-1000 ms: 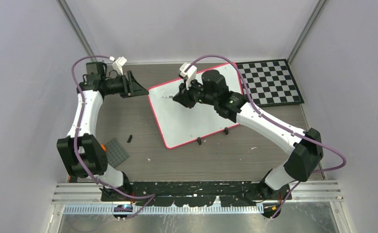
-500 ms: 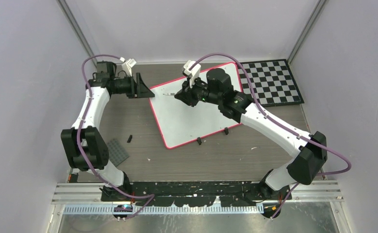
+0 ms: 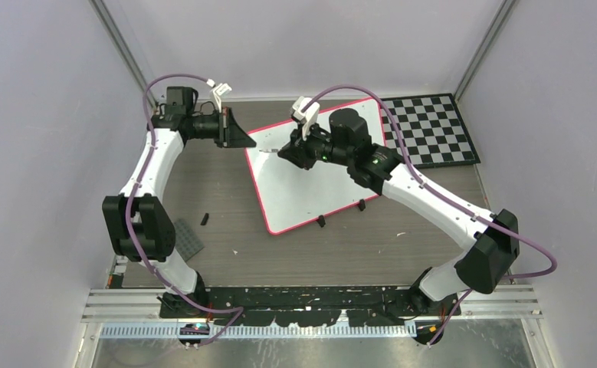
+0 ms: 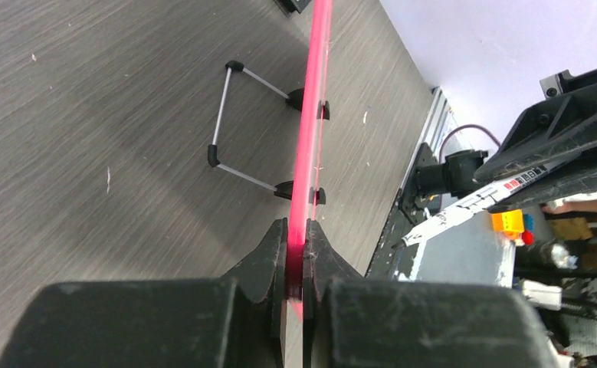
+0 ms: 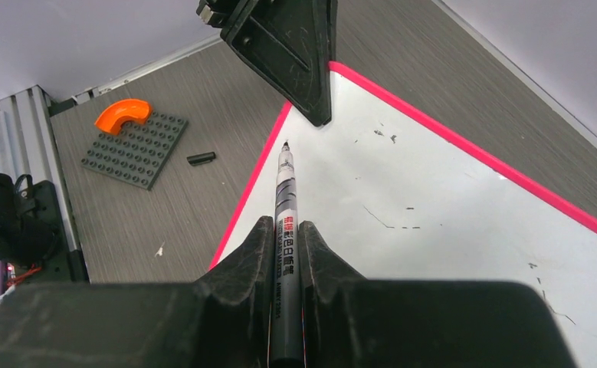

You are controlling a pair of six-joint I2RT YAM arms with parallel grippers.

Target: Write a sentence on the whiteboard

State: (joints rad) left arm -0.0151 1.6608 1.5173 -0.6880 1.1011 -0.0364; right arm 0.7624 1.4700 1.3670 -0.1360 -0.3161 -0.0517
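Left gripper point(image 3: 243, 140) is clamped on the thin red rim of the whiteboard point(image 3: 310, 188) at the board's far left corner. In the left wrist view its fingers point(image 4: 268, 257) press the rim from both sides and the board shows edge-on. Right gripper point(image 3: 289, 156) is closed around a marker point(image 5: 286, 192), which runs out past the fingertips. The marker's tip hangs over the white surface just inside that same corner, close to the left gripper's finger. Whether the tip touches the board cannot be told.

The desk point(image 3: 341, 257) is dark wood grain. The whiteboard lies skewed in its middle to far part, with its long left edge running from the far side towards the near edge. Bare wood lies open between that edge and the left arm, and a broad strip lies open along the near edge in front of the arm bases. The right arm crosses above the board's right side.

A checkerboard mat point(image 3: 433, 130) lies at the far right corner, just beside the board's far right corner. A grey studded plate point(image 3: 185, 238) sits near the left edge, with an orange curved piece point(image 5: 123, 113) on it and a small black piece point(image 3: 205, 219) beside it. Two black clip feet point(image 3: 320, 221) grip the board's near edge. A few short dark strokes point(image 5: 387, 222) mark the white surface.
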